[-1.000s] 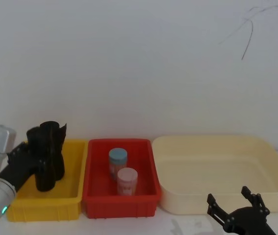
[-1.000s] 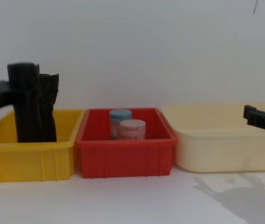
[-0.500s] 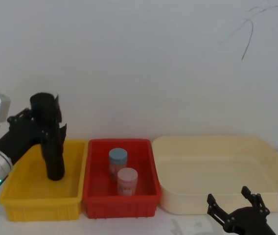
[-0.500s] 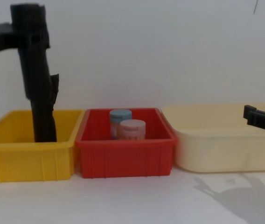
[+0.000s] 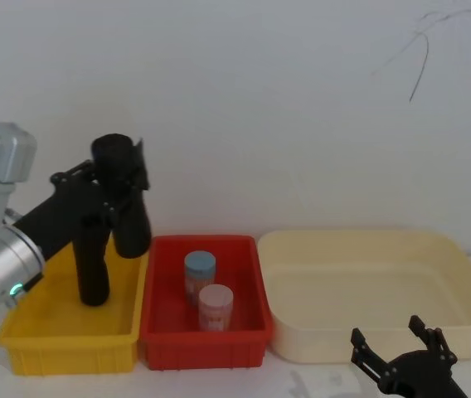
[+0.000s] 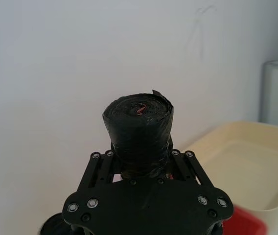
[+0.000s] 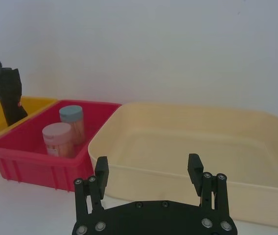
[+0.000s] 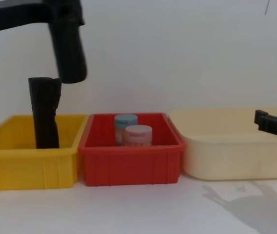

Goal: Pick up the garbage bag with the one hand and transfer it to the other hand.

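One garbage bag [image 5: 129, 222] now lifted clear of yellow bin [image 5: 70, 352], 9 o'clock, clamped by left gripper [image 5: 113, 184]; right gripper [image 5: 389, 333], 5 o'clock, spread open; handover next.

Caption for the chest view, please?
Left gripper holds the garbage bag above the yellow bin; right gripper open, low right.

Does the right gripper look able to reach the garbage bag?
Probably yes: the left gripper holds the garbage bag above the yellow bin, lower end free, with open air toward the open right gripper.
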